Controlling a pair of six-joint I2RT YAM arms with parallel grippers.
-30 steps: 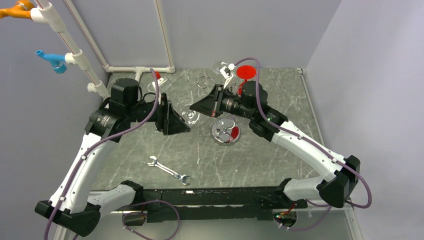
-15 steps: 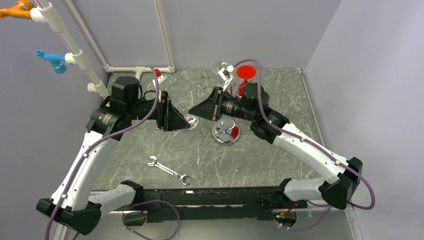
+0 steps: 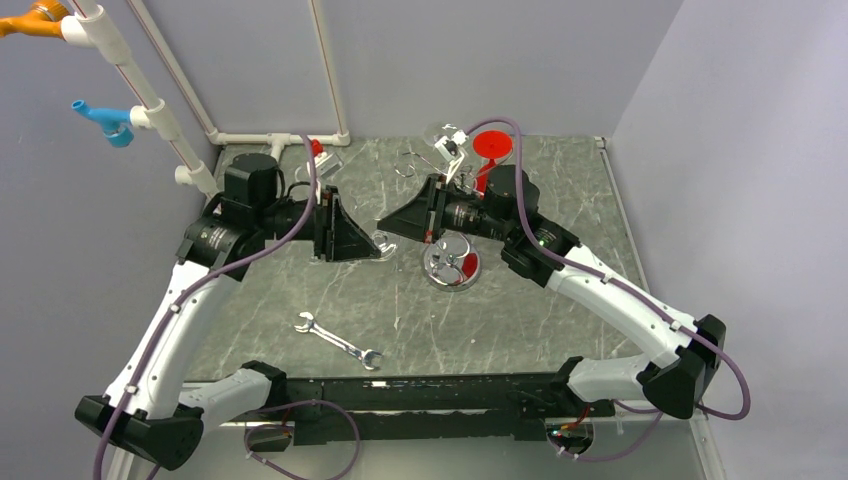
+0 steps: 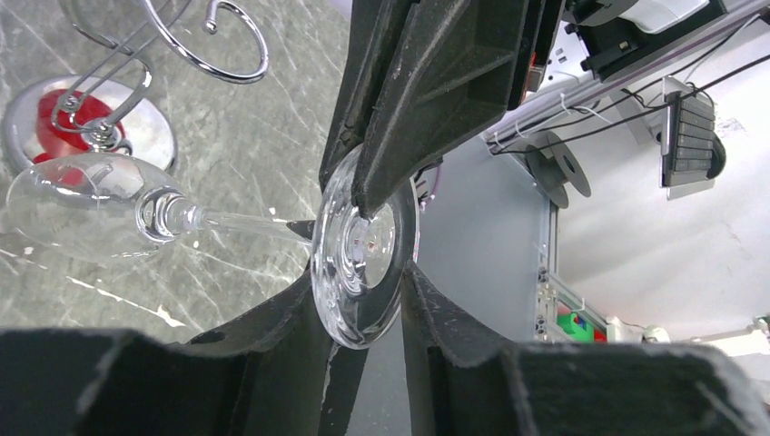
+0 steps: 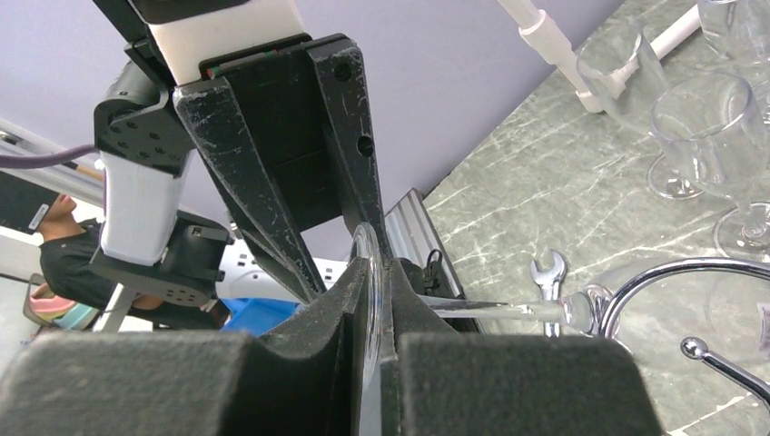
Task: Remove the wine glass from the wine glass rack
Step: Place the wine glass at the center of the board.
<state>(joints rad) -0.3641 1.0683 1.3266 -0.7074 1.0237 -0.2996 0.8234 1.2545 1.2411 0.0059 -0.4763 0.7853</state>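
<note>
Pinching the glass [image 4: 80,211] by its foot with right end effector [image 5: 375,263], above the middle of the surface [image 3: 450,325]. Straddling it with left end effector [image 4: 363,295]; cannot tell if gripping. Risking cracking if squeezed from both.

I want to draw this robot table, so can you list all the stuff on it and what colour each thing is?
wine glass: one, clear, sideways between the grippers
wine glass rack: one, chrome, mid-table
other wine glasses: at least three, clear, back of table
wrench: one, silver, near front
red round thing: one, red, at back
pipe frame: one, white, back left
blue fitting and orange fitting: one each, on that frame
table: one, grey marbled, under everything
right gripper: one, black, shut on the glass's foot
left gripper: one, black, jaws either side of that foot
</note>
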